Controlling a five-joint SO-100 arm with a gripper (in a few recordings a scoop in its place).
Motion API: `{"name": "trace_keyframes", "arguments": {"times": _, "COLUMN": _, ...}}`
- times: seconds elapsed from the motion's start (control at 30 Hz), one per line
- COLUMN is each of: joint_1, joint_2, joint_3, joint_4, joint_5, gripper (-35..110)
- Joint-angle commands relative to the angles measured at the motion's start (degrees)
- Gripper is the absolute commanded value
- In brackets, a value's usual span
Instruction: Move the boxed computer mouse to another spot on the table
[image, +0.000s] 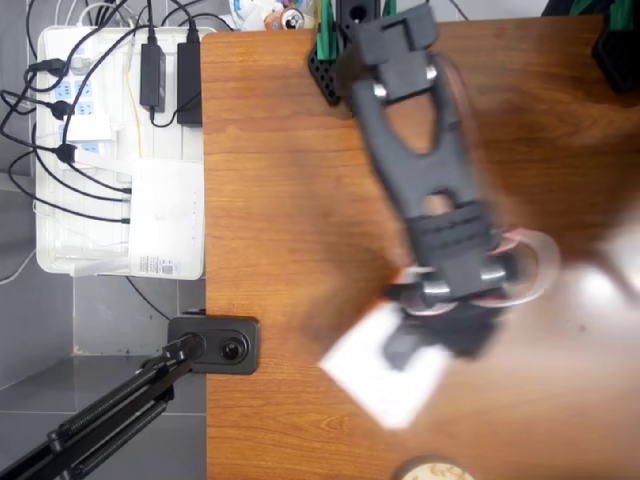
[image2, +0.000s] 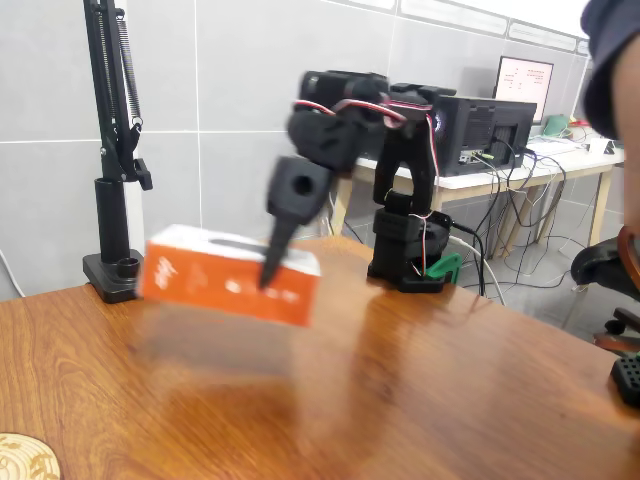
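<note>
The boxed computer mouse is a flat white carton with a dark picture on its face, blurred by motion. In the fixed view its orange-red side faces the camera. It hangs tilted a little above the brown wood-grain table, with a soft shadow under it. My black gripper comes down onto the box's top from above and is shut on it. One dark finger crosses the orange side. From overhead the gripper covers the box's upper right part, near the middle of the table.
A white tray of power strips and cables lies left of the table. A black camera on a boom sits at the left edge. The stand's base and the arm's base are at the back. A round coaster lies at the front edge.
</note>
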Motion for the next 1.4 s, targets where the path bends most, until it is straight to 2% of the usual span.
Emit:
{"name": "trace_keyframes", "arguments": {"times": 0.0, "joint_1": 9.23, "joint_2": 15.64, "joint_3": 12.83, "joint_4": 0.09, "joint_5": 1.93, "gripper": 0}}
{"name": "trace_keyframes", "arguments": {"times": 0.13, "joint_1": 18.28, "joint_2": 32.43, "joint_3": 33.57, "joint_4": 0.00, "joint_5": 3.08, "gripper": 0}}
{"name": "trace_keyframes", "arguments": {"times": 0.3, "joint_1": 20.65, "joint_2": 40.43, "joint_3": 48.25, "joint_4": -1.58, "joint_5": -0.70, "gripper": 0}}
{"name": "trace_keyframes", "arguments": {"times": 0.5, "joint_1": 20.21, "joint_2": 40.34, "joint_3": 56.07, "joint_4": -9.67, "joint_5": -5.10, "gripper": 0}}
{"name": "trace_keyframes", "arguments": {"times": 0.83, "joint_1": 20.83, "joint_2": 40.17, "joint_3": 59.94, "joint_4": -13.71, "joint_5": -7.03, "gripper": 1}}
{"name": "trace_keyframes", "arguments": {"times": 0.87, "joint_1": 20.92, "joint_2": 40.17, "joint_3": 59.94, "joint_4": -14.94, "joint_5": -6.77, "gripper": 9}}
{"name": "trace_keyframes", "arguments": {"times": 1.03, "joint_1": 19.51, "joint_2": 39.02, "joint_3": 59.94, "joint_4": -20.21, "joint_5": -10.55, "gripper": 81}}
{"name": "trace_keyframes", "arguments": {"times": 1.1, "joint_1": 19.42, "joint_2": 38.94, "joint_3": 60.03, "joint_4": -20.21, "joint_5": -11.25, "gripper": 102}}
{"name": "trace_keyframes", "arguments": {"times": 1.37, "joint_1": 19.60, "joint_2": 39.64, "joint_3": 57.04, "joint_4": -17.67, "joint_5": -9.14, "gripper": 102}}
